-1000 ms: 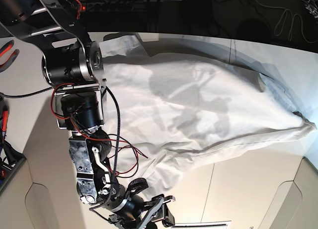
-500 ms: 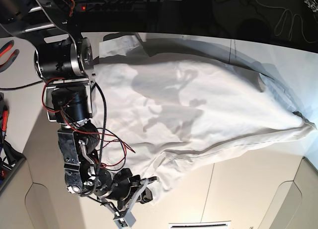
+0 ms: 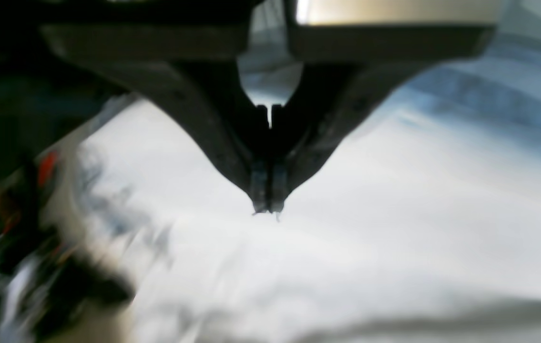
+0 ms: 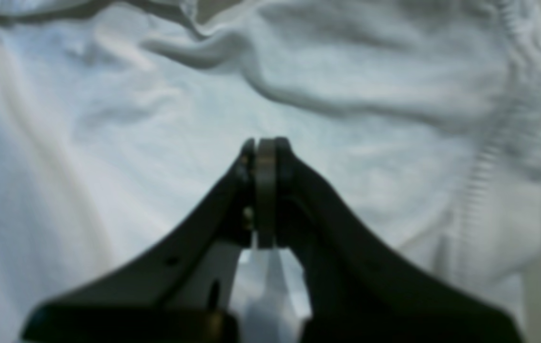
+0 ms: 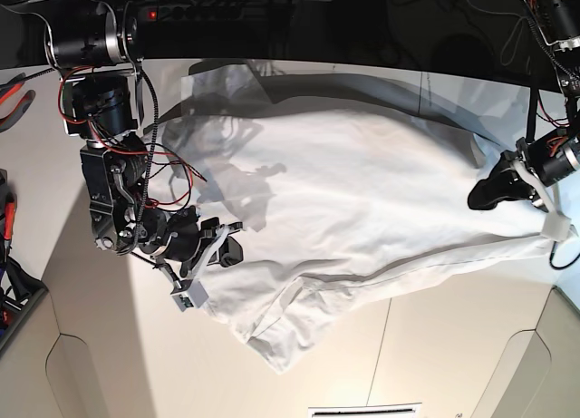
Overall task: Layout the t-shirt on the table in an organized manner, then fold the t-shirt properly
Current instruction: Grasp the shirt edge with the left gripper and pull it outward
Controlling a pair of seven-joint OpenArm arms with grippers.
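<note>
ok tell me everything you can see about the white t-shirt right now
The plain white, soft cotton t-shirt lies spread and wrinkled across the large flat off-white table, not yet folded. A stitched hem runs along its near edge, and one corner trails to a point toward the table's front. The right claw and left claw, both shut, sit at opposite edges; whether either pinches cloth is unclear.

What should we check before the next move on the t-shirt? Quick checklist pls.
1. Left gripper shut: ok, jaws together.
2. Right gripper shut: ok.
3. Cloth actually pinched by either: cannot tell, views blurred.
4. T-shirt laid flat: not ok, wrinkled, lower corner bunched.
5. Shirt fully on table: cannot tell; its right end sits near the table edge.
6. Both arms at opposite shirt ends: ok.
</note>
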